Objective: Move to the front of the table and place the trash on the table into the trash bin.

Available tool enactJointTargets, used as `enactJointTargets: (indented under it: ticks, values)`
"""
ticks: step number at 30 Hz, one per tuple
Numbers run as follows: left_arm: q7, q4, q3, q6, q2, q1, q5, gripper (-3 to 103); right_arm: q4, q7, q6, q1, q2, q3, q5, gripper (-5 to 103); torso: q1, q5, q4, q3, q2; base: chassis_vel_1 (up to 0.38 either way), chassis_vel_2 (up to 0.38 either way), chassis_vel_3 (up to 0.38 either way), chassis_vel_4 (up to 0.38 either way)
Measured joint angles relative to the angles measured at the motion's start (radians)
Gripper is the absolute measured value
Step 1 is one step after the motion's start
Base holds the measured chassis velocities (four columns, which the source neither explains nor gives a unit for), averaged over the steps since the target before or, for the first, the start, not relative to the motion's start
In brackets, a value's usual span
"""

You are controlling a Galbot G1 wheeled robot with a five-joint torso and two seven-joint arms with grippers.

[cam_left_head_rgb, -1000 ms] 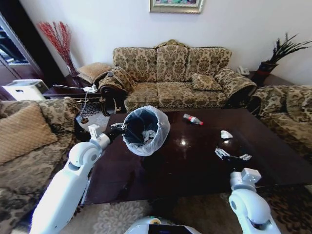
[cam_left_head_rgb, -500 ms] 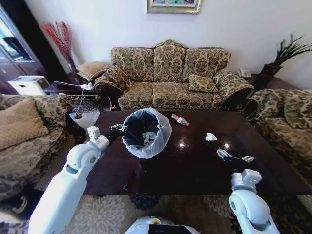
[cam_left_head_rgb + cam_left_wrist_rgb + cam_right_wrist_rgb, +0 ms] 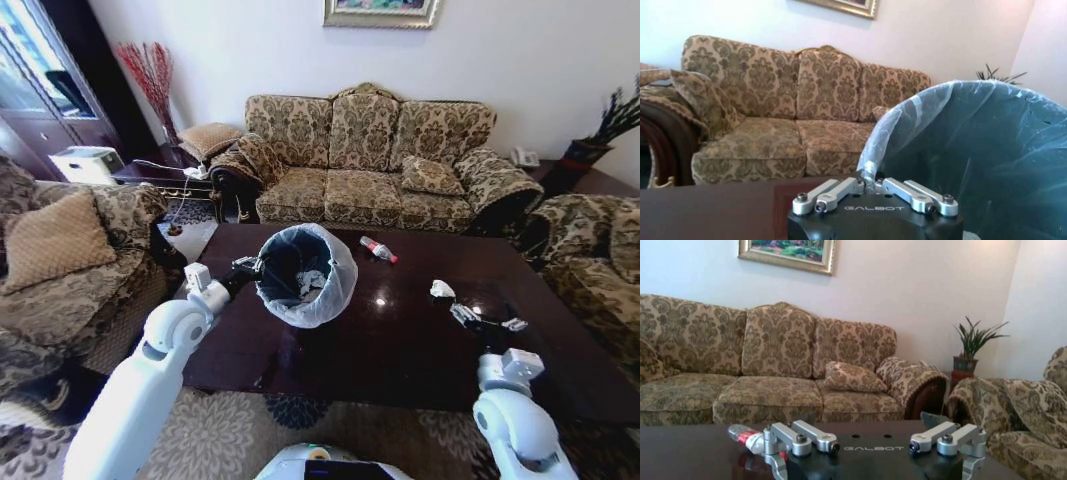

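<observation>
The left tool [image 3: 246,266] is clamped on the near-left rim of the trash bin [image 3: 305,275], pinching the folded bluish bag with it, and holds the bin tipped with its mouth towards the robot, over the left half of the surface [image 3: 400,350]. A few white scraps already lie inside the bin. The right tool [image 3: 487,320] hangs over the right side of the dark top with its fingers spread apart and nothing between them.

Still lying out are a clear plastic bottle with a red label [image 3: 378,249], far and about the middle of the top, just right of the bin, and a crumpled white paper wad [image 3: 441,290], just beyond the right tool.

To my eye the paper wad is the handiest pick. It calls for a low, level approach forward, closing gently so the wad does not skid on the glossy top. Keeping the bin's mouth steady and facing the robot should shorten the carry. The grip on the thin liner looks slight, so any jolt might let the bin slip.
</observation>
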Motion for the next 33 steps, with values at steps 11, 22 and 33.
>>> enactJointTargets:
  ticks: [11, 22, 33]
  values:
    - [0.001, -0.002, 0.004, -0.001, 0.000, -0.002, 0.000, 2, 0.002, -0.001, 0.000, 0.000, 0.013, -0.042, -0.024, 100, 0.000, 0.0001, 0.0002, 0.000, 0.000, -0.160, 0.135, 0.137, -0.151]
    - [0.007, 0.003, -0.004, -0.003, 0.011, -0.005, -0.001, 2, -0.008, 0.033, 0.016, 0.023, 0.014, -0.078, -0.028, 100, 0.000, -0.0001, 0.0001, 0.000, 0.000, -0.287, 0.295, 0.284, -0.295]
    - [0.013, 0.015, -0.007, -0.004, 0.007, -0.004, -0.001, 2, -0.053, 0.025, 0.012, 0.042, 0.003, -0.076, -0.018, 100, 0.001, 0.0000, 0.0002, 0.000, -0.001, -0.129, 0.128, 0.096, -0.107]
